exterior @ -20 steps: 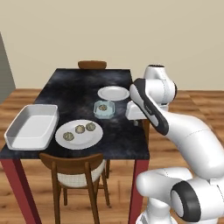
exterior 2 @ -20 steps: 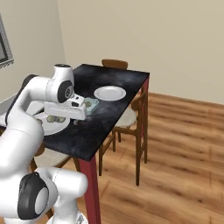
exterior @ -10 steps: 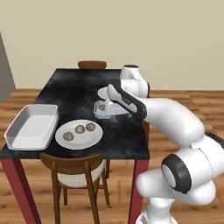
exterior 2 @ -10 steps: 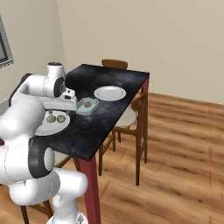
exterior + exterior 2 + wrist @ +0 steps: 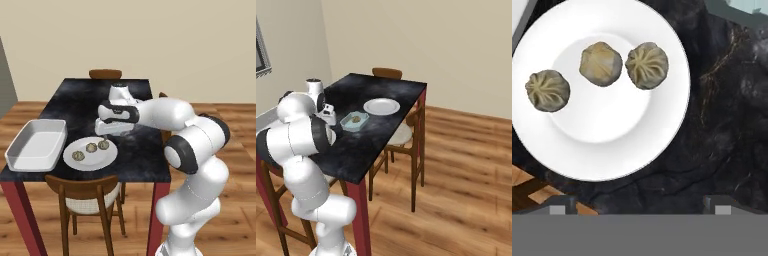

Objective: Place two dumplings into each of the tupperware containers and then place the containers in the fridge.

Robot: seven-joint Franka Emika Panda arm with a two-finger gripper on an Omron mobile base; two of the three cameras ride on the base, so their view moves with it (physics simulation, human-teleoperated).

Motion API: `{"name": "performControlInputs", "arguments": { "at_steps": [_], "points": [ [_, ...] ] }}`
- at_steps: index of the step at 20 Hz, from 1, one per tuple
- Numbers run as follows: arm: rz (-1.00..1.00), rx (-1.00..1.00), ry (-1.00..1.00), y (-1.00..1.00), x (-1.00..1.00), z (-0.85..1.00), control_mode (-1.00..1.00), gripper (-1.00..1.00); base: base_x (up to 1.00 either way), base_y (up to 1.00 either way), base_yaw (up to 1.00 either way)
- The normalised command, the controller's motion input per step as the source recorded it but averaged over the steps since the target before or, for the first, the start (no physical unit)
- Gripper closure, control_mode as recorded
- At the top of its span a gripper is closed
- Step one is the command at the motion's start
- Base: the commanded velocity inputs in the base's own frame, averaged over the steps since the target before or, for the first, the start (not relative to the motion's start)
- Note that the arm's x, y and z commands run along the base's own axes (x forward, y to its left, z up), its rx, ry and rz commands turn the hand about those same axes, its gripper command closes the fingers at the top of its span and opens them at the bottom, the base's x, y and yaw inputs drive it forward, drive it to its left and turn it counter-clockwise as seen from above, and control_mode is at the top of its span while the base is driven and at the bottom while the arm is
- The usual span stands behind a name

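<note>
Three olive-tan dumplings (image 5: pixel 601 63) lie on a round white plate (image 5: pixel 662 125), which sits near the table's front edge (image 5: pixel 90 156). My gripper (image 5: pixel 639 206) hangs open above the plate's rim on its near side, fingertips (image 5: pixel 562 207) wide apart with nothing between them. In the left base view the gripper (image 5: pixel 109 134) hovers above the rightmost dumpling. The small pale blue container (image 5: pixel 354 121) holds one dumpling (image 5: pixel 357 118); its corner (image 5: pixel 737 10) shows in the hand view. The deep white container (image 5: pixel 35 145) stands left of the plate. The grey fridge (image 5: pixel 5 80) is at the far left.
A second round white plate (image 5: pixel 381 106) lies bare further back on the dark table (image 5: pixel 381 140). Wooden chairs stand at the front (image 5: pixel 85 192), the far end (image 5: pixel 105 74) and the right side (image 5: pixel 406 131). Wooden floor lies open to the right.
The arm has swung left, from beside the pale blue container, over it, to above the plate of dumplings. The gripper has stayed open.
</note>
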Motion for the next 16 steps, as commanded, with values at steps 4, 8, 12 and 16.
{"name": "performControlInputs", "arguments": {
  "at_steps": [4, 8, 12, 16],
  "points": [
    [-0.01, 0.00, 0.00, 0.00, 0.28, -0.41, -1.00, -1.00, 0.00, 0.00, 0.00],
    [0.00, 0.00, 0.00, 0.00, 0.27, -0.40, -1.00, -1.00, 0.00, 0.00, 0.00],
    [0.02, 0.00, -0.01, 0.00, 0.28, -0.44, -1.00, -1.00, 0.00, 0.00, 0.00],
    [0.25, 0.00, -0.04, 0.01, 0.22, -0.30, -1.00, -1.00, 0.00, 0.00, 0.00]
  ]
}}
